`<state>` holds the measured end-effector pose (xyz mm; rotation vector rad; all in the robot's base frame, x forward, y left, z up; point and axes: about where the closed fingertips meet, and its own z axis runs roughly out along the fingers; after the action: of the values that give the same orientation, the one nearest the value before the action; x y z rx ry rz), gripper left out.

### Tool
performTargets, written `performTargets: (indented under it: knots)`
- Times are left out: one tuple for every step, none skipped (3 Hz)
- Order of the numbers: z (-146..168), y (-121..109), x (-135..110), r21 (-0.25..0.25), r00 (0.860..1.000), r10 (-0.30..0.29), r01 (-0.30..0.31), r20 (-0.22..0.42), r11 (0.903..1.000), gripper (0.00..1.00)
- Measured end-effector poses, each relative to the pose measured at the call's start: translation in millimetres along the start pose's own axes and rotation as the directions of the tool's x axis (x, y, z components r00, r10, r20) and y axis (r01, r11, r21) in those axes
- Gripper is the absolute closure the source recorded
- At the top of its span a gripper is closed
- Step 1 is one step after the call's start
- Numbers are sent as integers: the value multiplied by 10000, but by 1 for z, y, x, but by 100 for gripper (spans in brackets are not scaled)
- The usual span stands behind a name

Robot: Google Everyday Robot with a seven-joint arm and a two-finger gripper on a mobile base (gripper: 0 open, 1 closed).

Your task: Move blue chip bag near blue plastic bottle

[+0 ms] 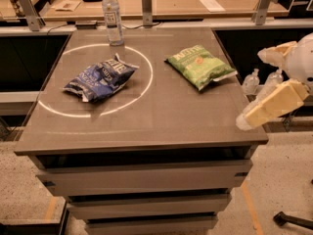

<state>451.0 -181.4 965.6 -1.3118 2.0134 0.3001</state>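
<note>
The crumpled blue chip bag [100, 77] lies flat on the left half of the table [146, 116]. The clear, white-capped blue plastic bottle [112, 16] stands upright behind it, apart. The gripper [266, 109] hovers beside the table's right edge.
</note>
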Motion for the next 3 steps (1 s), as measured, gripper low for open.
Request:
performTargets:
  knots:
    - [8, -5, -16, -212, 9784, -455, 508, 2018, 9985, 0]
    - [6, -4, -50, -395, 9164, -1043, 1294, 3865, 9908, 0]
    - [6, -3, -50, -395, 9164, -1043, 1295, 3865, 9908, 0]
